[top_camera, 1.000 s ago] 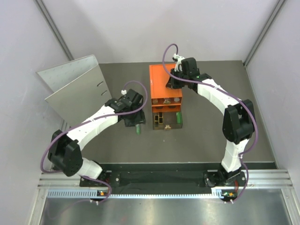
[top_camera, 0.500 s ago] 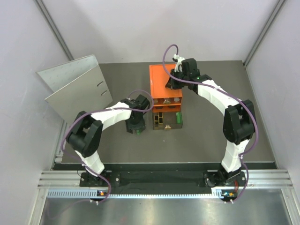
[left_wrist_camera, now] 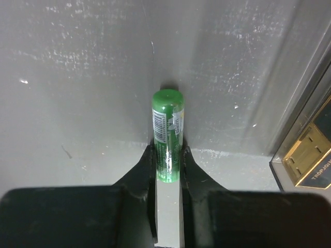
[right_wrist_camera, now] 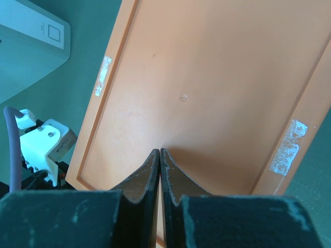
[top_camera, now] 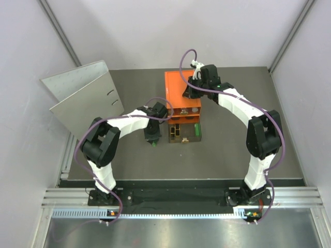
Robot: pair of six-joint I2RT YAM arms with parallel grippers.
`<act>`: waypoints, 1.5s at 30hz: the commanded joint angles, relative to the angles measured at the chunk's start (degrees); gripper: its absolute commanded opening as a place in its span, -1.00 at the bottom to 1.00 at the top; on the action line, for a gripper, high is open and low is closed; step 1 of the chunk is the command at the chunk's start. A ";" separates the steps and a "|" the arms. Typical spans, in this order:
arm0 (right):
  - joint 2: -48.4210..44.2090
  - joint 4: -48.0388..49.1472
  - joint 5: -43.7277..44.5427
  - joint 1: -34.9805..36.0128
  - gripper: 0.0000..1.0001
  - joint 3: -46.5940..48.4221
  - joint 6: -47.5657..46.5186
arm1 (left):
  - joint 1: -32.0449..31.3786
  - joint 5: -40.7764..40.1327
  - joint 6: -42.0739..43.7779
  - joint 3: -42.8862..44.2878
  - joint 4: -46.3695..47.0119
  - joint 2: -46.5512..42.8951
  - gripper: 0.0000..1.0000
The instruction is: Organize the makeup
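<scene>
**Green tube clamped beside the open drawer**

From the top camera, the orange box stands at the middle back of the dark desk. Its clear drawer is pulled out toward the arms. Inside the drawer are dark cases with gold trim and a bit of green at the right end. The left gripper points down just left of the drawer, and the green tube pokes out from under it toward the near edge. The right gripper sits on the box's top. A grey binder stands open at the far left, well apart from the tube. Pale walls close in the back and both sides. Bare desk lies in front of the drawer and to its right.

The left wrist camera shows what the top view hides: both fingers are pressed against the sides of the tube's lower half, holding it, with the rounded cap pointing away. Whether the tube touches the desk cannot be told. At the right edge a black-gold case lies behind the drawer's clear wall, near the tube but apart from it.

The right wrist camera shows that gripper's fingers closed together, holding nothing, with their tips on the box's flat orange lid. The lid's raised rim runs along both sides, and there is open room across it.
</scene>
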 commanded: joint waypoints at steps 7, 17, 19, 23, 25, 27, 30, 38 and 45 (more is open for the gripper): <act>1.35 -8.25 0.84 -0.45 -0.95 -1.92 -1.09 | 0.62 -1.23 3.28 11.97 -5.27 -8.86 -1.00; 1.44 -8.16 0.49 -0.45 -0.95 -1.92 -1.00 | -0.17 13.00 5.57 20.76 -3.52 -7.29 -1.00; 1.26 -8.25 0.58 -0.37 -0.95 -2.01 -0.91 | -0.78 14.33 5.74 20.94 -2.38 -6.40 -1.00; 1.26 -8.25 0.66 -0.45 -0.95 -2.36 -0.91 | -3.16 16.62 5.74 22.52 -1.41 -3.24 -1.00; 1.00 -8.16 0.66 -0.54 -0.95 -2.53 -0.91 | -3.95 18.02 5.65 23.66 -0.97 -1.22 -1.00; 0.91 -8.16 0.75 -0.45 -0.95 -2.71 -1.09 | -5.26 18.55 5.83 24.71 -0.53 0.88 -1.00; 0.91 -8.16 0.93 -0.45 -0.94 -2.88 -1.09 | -6.32 19.34 5.83 25.86 -0.35 3.61 -1.00; 0.73 -8.16 1.02 -0.54 -0.95 -2.97 -1.26 | -6.85 17.59 4.78 26.04 0.97 6.08 -0.28; 0.91 -8.07 0.84 -0.54 -0.95 -2.97 -1.26 | -6.94 15.22 4.69 26.04 0.53 5.55 0.24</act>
